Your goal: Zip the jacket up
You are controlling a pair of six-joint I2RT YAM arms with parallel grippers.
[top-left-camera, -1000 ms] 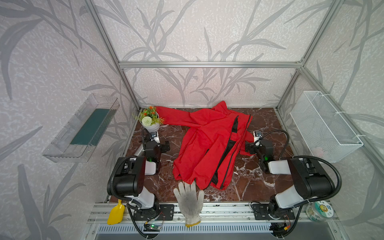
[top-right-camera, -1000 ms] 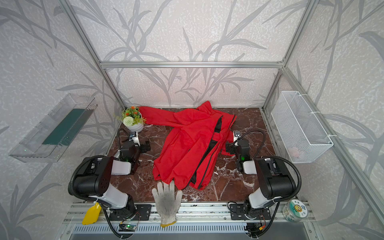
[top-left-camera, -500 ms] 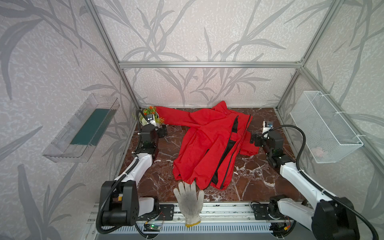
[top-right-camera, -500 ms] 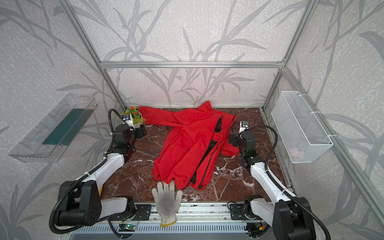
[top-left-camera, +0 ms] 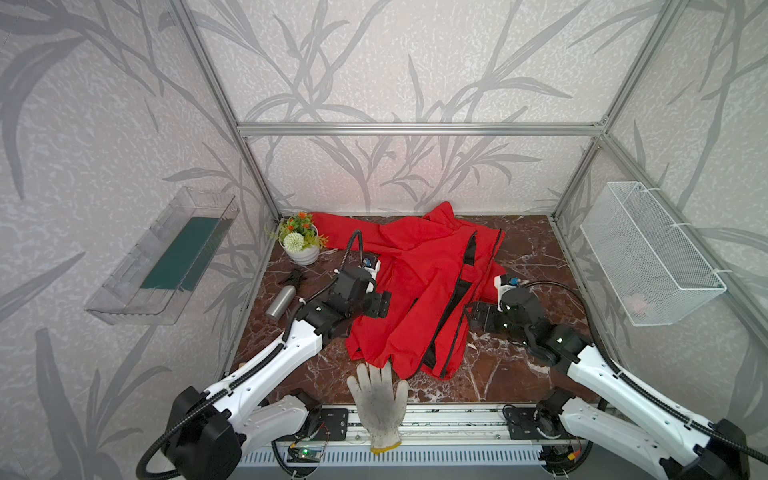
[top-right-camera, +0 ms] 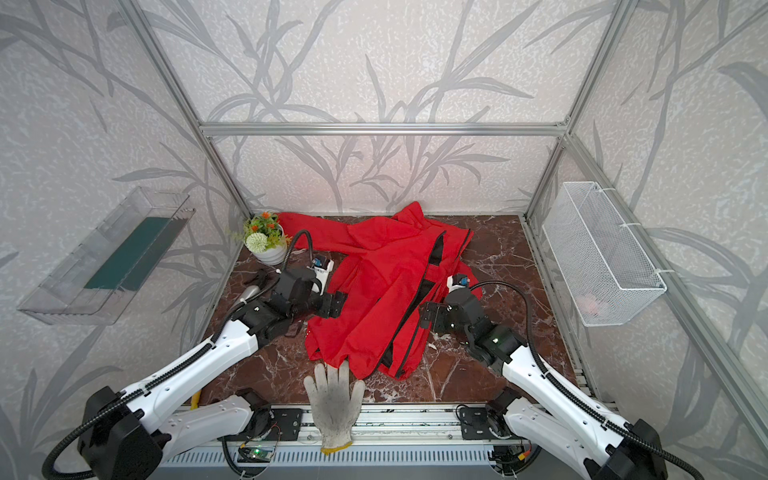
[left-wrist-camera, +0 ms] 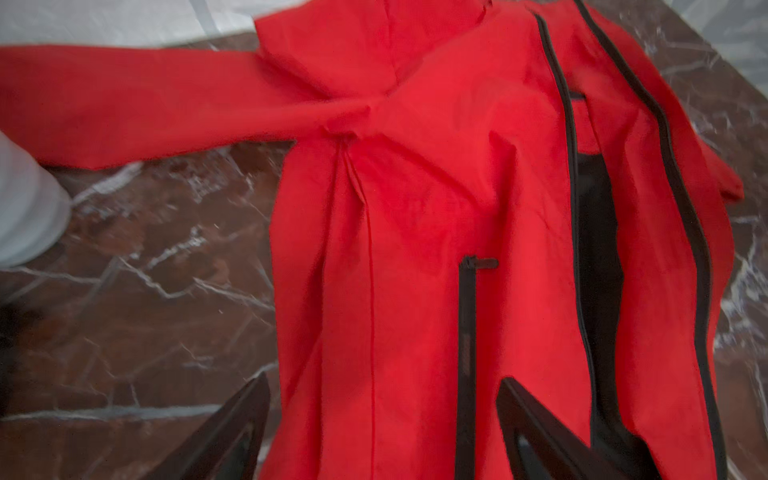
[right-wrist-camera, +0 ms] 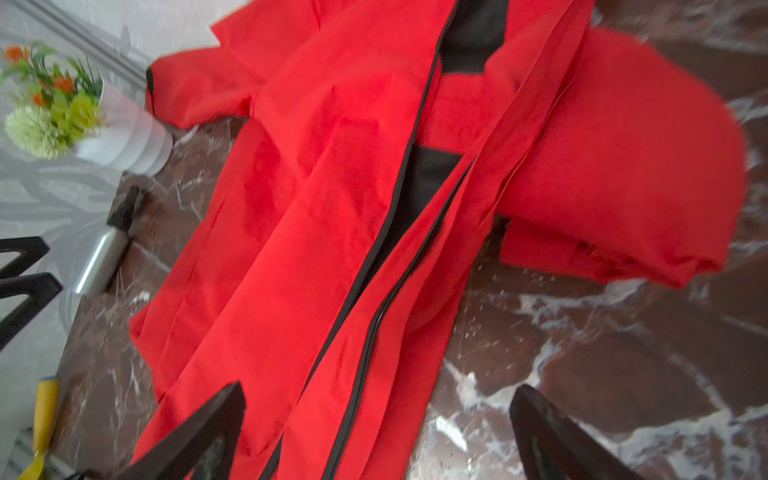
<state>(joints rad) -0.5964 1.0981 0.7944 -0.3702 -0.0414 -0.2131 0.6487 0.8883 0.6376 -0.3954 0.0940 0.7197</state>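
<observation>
Sprawling creased on veined marble (top-left-camera: 519, 374), the thin red jacket (top-left-camera: 415, 291) gapes — left gripper (left-wrist-camera: 384, 380) and right gripper (right-wrist-camera: 378, 386) hold jaws apart.

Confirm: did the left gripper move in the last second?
Yes. The left gripper has swung right, away from the flower pot, and now sits over the jacket's left edge.

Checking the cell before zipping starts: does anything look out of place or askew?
The white glove hangs over the table's front edge, by the jacket hem; the spray bottle lies on its side near the flower pot.
</observation>
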